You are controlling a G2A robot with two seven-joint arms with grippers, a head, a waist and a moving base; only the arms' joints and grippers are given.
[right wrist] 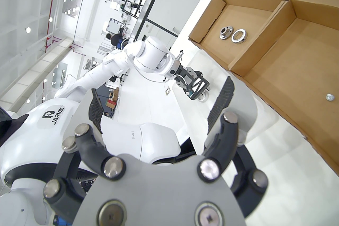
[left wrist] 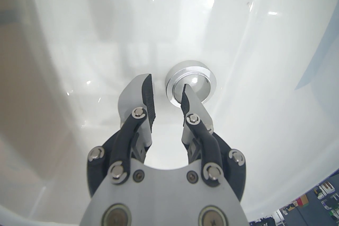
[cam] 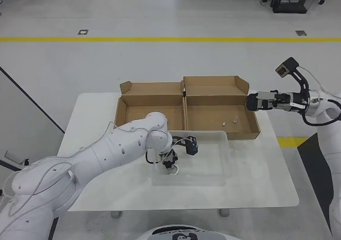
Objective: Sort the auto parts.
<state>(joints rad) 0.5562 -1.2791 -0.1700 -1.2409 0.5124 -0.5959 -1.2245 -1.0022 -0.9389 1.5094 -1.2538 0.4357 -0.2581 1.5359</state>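
Round polished metal part (left wrist: 194, 70), flanged, flat on the floor of the clear plastic bin (left wrist: 79, 25) on the white table (cam: 260, 174); bore facing straight up, no long axis across the floor. Left gripper (left wrist: 166, 85) low over it, ribbed black fingers open, gripping nothing: one tip over the bore, the other outside the flange. From the right wrist, a flanged hub (right wrist: 226, 32) and a plain ring (right wrist: 239, 36) flat, side by side in the left cardboard box (right wrist: 209, 20). From above, small fasteners (cam: 235, 118) in the right box (cam: 215, 93). Right gripper (cam: 251, 102) beside that box's outer wall, fingers spread wide, empty.
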